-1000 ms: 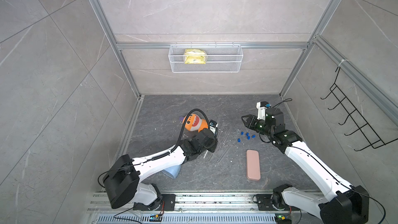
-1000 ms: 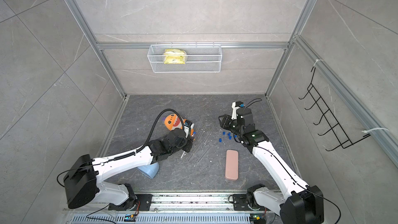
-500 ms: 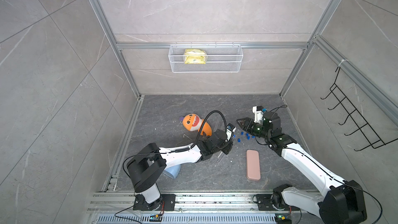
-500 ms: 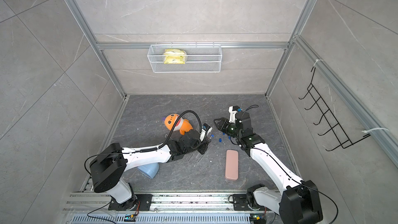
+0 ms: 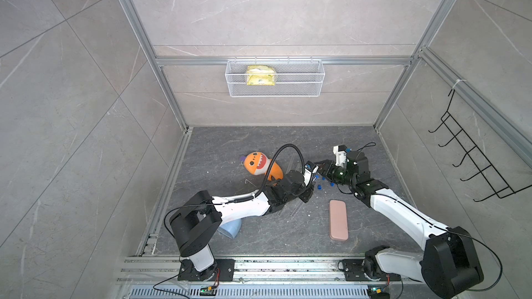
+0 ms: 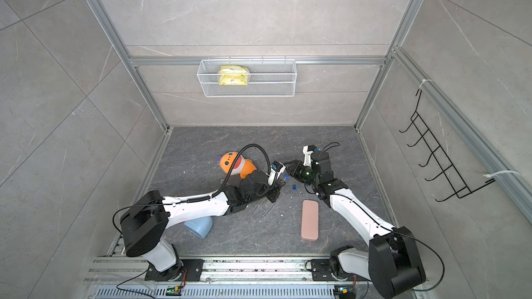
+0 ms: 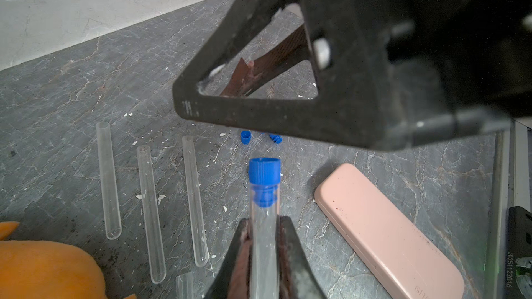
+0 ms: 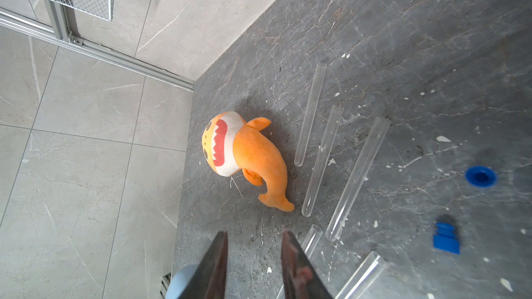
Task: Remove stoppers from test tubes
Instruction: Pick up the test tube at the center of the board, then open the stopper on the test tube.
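Blue ribbed stopper (image 7: 264,170) caps the clear tube (image 7: 263,243) pinched in the left claw (image 7: 263,224), pointing lengthwise at the nearby part-open, empty right claw (image 8: 254,235).

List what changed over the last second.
Left gripper, shut on a clear test tube capped by a blue stopper, swung from beside the orange plush shark towards the right gripper, which edged closer, jaws open. Nothing taken or released. Shark, pink oblong case, loose clear tubes and blue stoppers stayed put.
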### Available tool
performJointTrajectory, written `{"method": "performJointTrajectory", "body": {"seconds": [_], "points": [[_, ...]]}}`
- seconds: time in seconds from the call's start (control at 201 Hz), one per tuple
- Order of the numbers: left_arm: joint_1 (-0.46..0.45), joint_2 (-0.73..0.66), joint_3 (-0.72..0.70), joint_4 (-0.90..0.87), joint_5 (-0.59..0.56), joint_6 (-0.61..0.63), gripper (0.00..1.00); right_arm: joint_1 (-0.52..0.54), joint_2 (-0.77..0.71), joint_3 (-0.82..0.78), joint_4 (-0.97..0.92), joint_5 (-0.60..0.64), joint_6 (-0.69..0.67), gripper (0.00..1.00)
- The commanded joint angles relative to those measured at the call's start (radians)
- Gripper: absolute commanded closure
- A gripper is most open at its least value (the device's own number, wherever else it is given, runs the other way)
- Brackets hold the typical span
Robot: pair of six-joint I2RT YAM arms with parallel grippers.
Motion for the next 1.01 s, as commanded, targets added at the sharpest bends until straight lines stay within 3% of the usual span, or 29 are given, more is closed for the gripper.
{"method": "performJointTrajectory", "body": {"seconds": [0.0, 0.533, 0.792, 1.001], "points": [[0.001, -0.027, 0.033, 0.052, 0.005, 0.021, 0.93, 0.004, 0.018, 0.000, 0.033, -0.026, 0.013, 0.68], [0.001, -0.057, 0.025, 0.052, -0.033, 0.033, 0.93, 0.043, 0.080, 0.018, 0.066, -0.038, 0.025, 0.70], [0.001, -0.064, 0.019, 0.052, -0.037, 0.036, 0.93, 0.048, 0.083, 0.019, 0.074, -0.030, 0.027, 0.77], [0.001, -0.063, 0.013, 0.051, -0.036, 0.032, 0.94, 0.048, 0.075, 0.023, 0.076, -0.023, 0.025, 0.78]]}}
